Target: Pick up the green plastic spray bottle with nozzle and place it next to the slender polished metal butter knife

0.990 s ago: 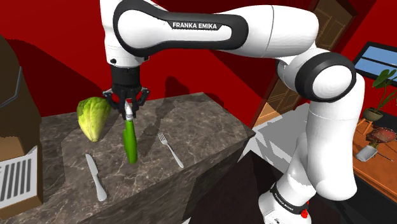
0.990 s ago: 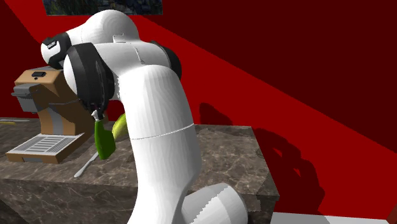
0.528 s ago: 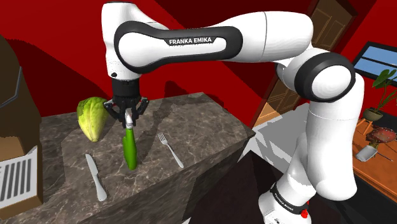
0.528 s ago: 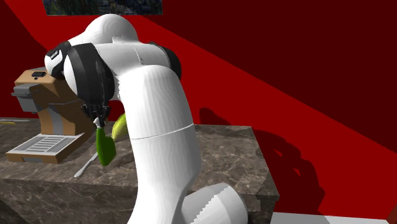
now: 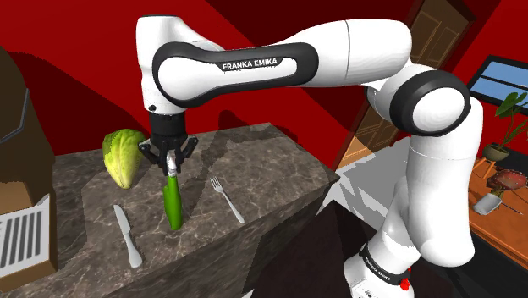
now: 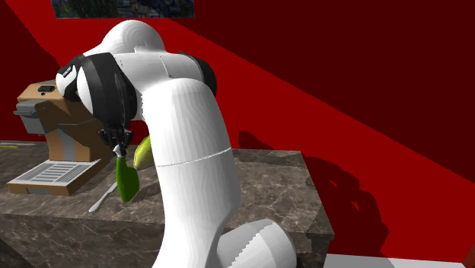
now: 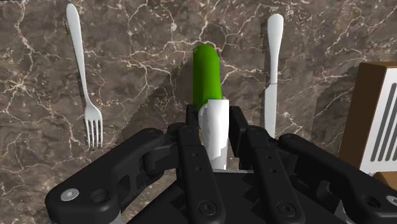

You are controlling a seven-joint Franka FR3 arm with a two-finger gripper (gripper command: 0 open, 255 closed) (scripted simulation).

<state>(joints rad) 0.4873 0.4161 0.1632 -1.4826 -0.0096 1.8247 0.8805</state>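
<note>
Fork (image 5: 227, 201), cabbage (image 5: 123, 157), marble counter (image 5: 275, 168)

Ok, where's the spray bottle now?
In the shoulder view the green spray bottle hangs from the gripper by its white nozzle, between the butter knife on its left and the fork.

You're getting hard light: the white arm (image 5: 338, 51) glows bright, and the red wall (image 6: 342, 91) splits into lit and dark bands along a diagonal. The arm's shadow lands on that wall (two hard-edged humps). At the wrist, the spray bottle (image 7: 206, 70) throws a dark wedge across the marble counter (image 7: 140, 38) toward the fork (image 7: 86, 76), away from the knife (image 7: 273, 63).
</note>
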